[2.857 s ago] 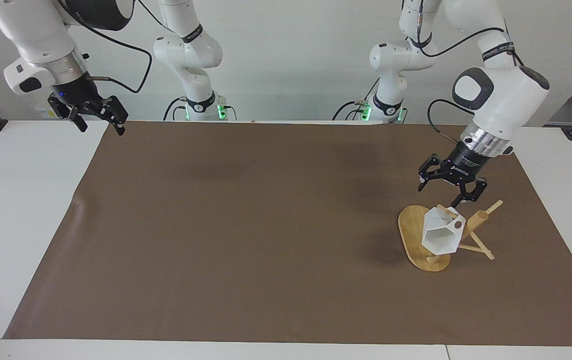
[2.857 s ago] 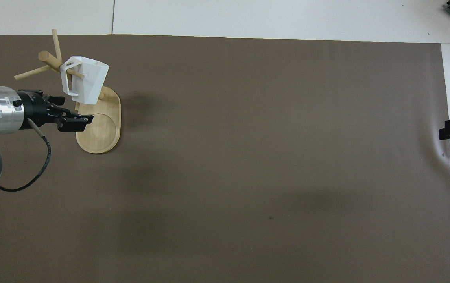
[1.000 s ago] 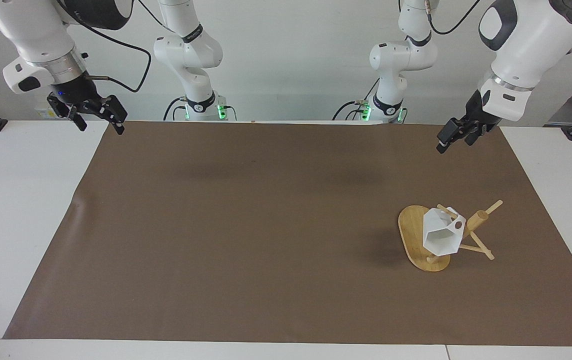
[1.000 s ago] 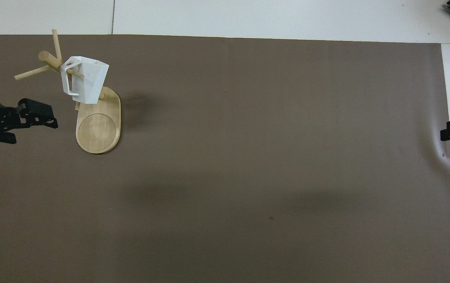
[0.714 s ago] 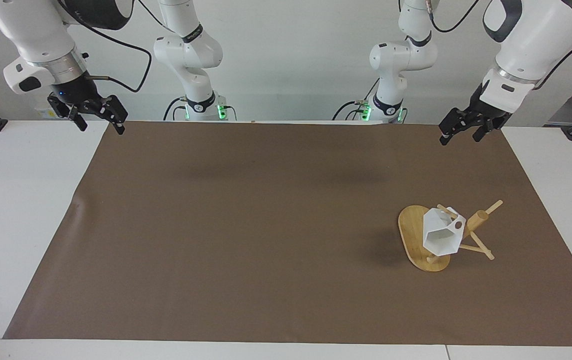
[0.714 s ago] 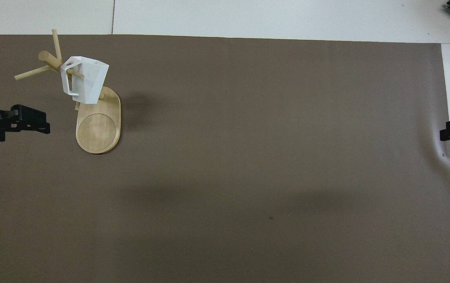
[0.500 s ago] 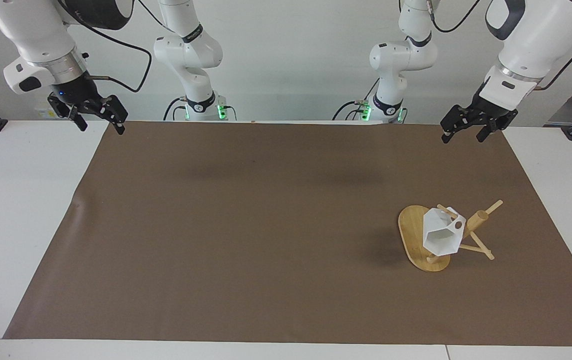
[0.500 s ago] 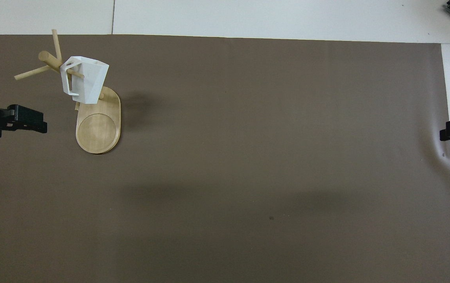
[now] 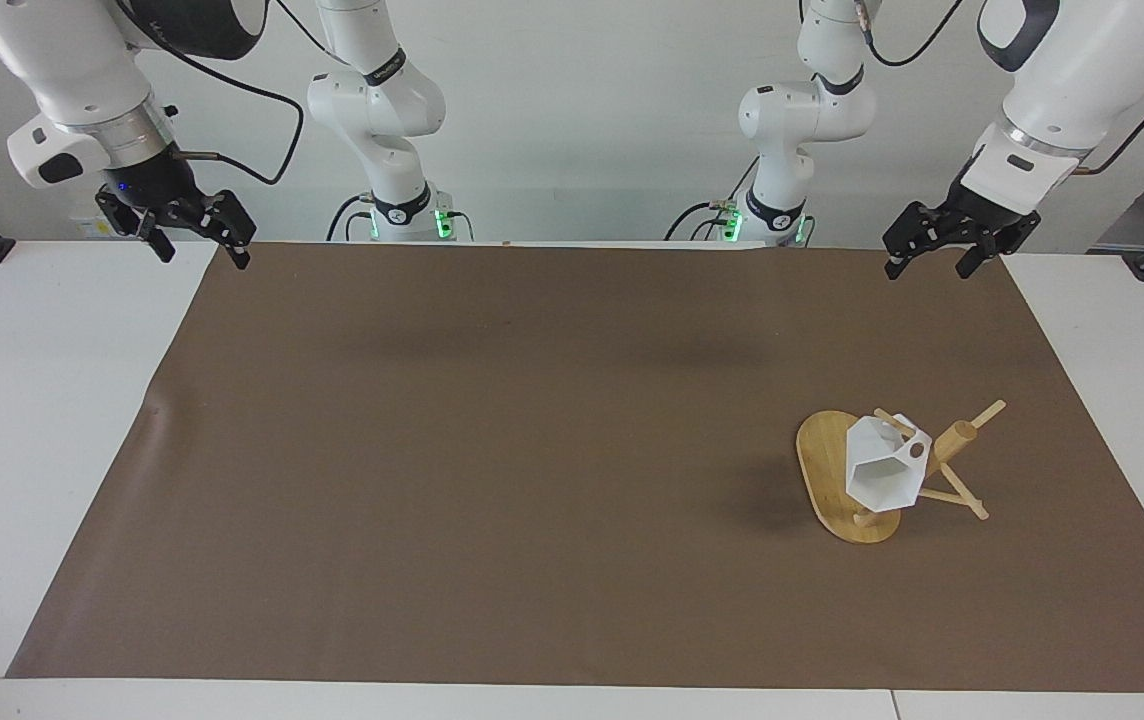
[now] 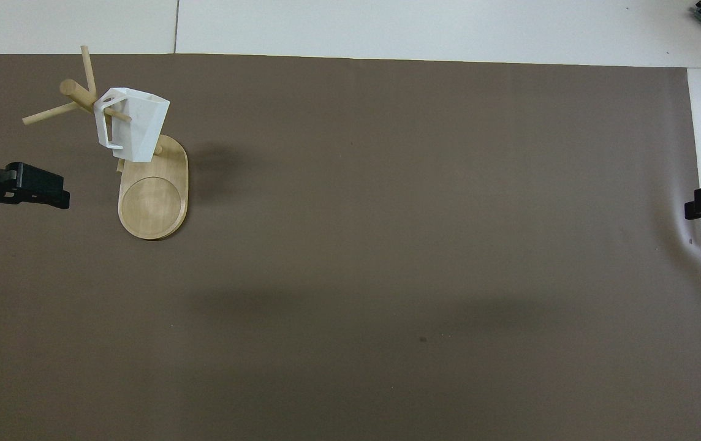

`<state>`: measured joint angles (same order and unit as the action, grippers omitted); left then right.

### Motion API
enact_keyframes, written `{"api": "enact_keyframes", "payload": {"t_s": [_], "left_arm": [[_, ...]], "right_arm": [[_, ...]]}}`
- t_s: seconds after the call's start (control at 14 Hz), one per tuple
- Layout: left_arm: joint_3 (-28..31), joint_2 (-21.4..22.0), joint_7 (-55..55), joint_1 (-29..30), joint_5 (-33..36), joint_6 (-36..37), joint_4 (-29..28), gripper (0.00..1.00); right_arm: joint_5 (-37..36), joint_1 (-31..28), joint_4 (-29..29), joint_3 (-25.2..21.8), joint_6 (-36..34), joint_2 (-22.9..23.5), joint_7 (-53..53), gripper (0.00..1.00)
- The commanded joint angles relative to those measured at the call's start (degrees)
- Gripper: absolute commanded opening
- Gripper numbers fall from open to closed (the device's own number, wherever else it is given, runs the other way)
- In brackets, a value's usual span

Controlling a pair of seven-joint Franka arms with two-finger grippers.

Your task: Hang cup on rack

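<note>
Looking down, we lose most of both arms; facing shows the left gripper (image 9: pixel 928 267) and right gripper (image 9: pixel 200 250) open, empty, raised well away from the rack (image 9: pixel 837 480). The cup (image 9: pixel 880 470) hangs on its peg.

We saw even, bright overhead light w/ no glare; soft shadows lay on the matte brown table mat (image 9: pixel 492 450), darkest beside the light bamboo mug rack (image 9: pixel 837 480). Both views sharp.

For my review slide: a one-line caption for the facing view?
Small white faceted cup hangs on light bamboo rack; both open grippers, left and right, raised clear.
</note>
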<state>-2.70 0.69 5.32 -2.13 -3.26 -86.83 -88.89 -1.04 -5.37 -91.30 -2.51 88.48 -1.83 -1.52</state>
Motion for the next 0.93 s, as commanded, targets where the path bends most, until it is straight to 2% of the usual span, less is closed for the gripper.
{"api": "enact_keyframes", "payload": {"t_s": [0.0, 0.36, 0.86], "left_arm": [[1.5, -1.0, -0.8, -1.6, 1.3, 1.4, 1.9, 1.00], [1.6, 0.0, -0.4, -2.3, 1.3, 2.6, 0.6, 1.00], [2.0, 0.1, -0.8, -0.2, 2.8, 4.2, 0.6, 1.00]], "right_arm": [[0.9, -0.2, -0.1, 0.1, -0.9, -0.7, -0.4, 1.00], [0.9, -0.2, 0.0, 0.2, -0.9, -0.7, -0.4, 1.00], [0.9, -0.2, 0.0, 0.2, -0.9, -0.7, -0.4, 1.00]]}}
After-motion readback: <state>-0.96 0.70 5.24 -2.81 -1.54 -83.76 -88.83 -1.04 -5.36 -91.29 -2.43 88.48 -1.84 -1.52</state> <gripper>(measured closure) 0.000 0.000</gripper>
